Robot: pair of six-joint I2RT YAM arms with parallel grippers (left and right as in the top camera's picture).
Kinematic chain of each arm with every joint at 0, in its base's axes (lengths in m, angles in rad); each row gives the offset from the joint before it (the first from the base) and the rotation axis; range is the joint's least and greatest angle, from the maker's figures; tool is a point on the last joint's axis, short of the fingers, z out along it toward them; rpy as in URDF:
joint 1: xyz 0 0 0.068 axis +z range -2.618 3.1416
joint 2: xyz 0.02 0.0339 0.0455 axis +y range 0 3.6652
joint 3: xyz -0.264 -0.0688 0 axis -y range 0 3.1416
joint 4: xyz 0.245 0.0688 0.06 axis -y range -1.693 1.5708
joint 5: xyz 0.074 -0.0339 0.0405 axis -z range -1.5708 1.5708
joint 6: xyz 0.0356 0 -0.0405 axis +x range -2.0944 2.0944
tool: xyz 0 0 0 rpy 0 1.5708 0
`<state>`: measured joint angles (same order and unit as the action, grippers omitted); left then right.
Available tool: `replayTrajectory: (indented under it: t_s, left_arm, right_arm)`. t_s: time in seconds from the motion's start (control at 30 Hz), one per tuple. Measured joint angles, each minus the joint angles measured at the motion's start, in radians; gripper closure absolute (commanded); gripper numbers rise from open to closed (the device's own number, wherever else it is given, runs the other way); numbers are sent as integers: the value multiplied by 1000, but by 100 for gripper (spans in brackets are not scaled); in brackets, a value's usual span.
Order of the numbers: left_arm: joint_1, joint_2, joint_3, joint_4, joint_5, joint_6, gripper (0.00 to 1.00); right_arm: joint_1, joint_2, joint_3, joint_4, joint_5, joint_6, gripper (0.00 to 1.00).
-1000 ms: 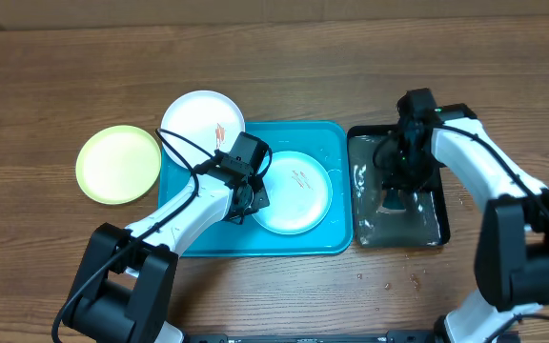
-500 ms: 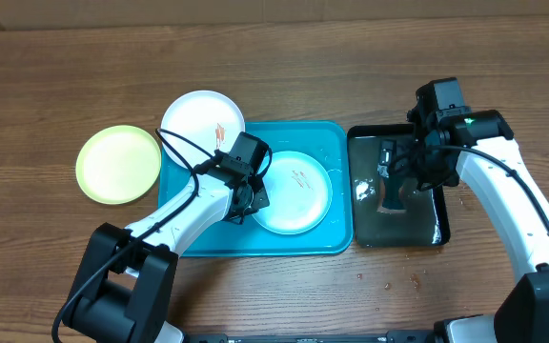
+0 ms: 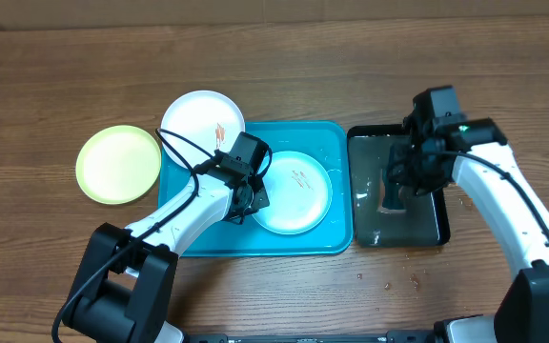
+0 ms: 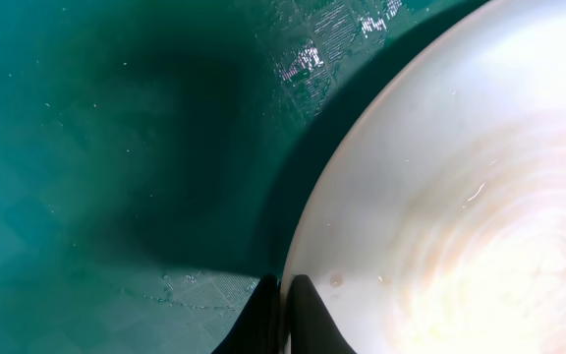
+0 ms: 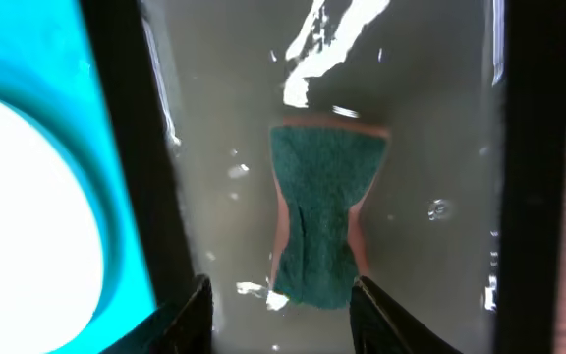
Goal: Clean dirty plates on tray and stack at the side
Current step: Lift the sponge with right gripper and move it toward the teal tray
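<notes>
Overhead view: the turquoise tray lies mid-table, with the black tray just beside it on the right. The light blue plate lies flat inside the turquoise tray, right of centre, with faint reddish streaks on its face. The white plate sits over the tray's far left corner, partly on the rim, and carries a small reddish-orange smear towards its near side. The yellow-green plate lies on the wooden table, left of the tray and just beside the white plate. My left gripper is down at the light blue plate's left edge. My right gripper is over the black tray. Left wrist view: my two fingers are pressed together at the bottom of the frame, with the plate's rim running in between them — they are clamped on that rim. The plate's broad face fills the right half, and the tray's textured floor lies to the left in shadow. Right wrist view: my fingers stand apart, one to each side of the near end of a green sponge. The sponge lies in shallow water in the black tray, is narrowed at its waist and shows orange along its flanks. I cannot tell whether either finger touches it. The turquoise tray and the light blue plate show at the left edge, beyond the black rim.
</notes>
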<state>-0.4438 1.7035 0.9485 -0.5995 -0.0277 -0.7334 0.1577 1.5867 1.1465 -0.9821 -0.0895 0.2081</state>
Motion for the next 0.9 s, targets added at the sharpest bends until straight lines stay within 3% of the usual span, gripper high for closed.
replayTrajectory:
  t_s: [0.33, 0.73, 0.9]
  left_arm:
    - [0, 0, 0, 0, 0, 0, 96]
    - [0, 0, 0, 0, 0, 0, 96]
    - [0, 0, 0, 0, 0, 0, 95]
  right_arm:
    - [2, 0, -253, 300, 0, 1, 49]
    - [1, 0, -276, 356, 30, 1, 49]
    - [1, 0, -308, 398, 34, 1, 55]
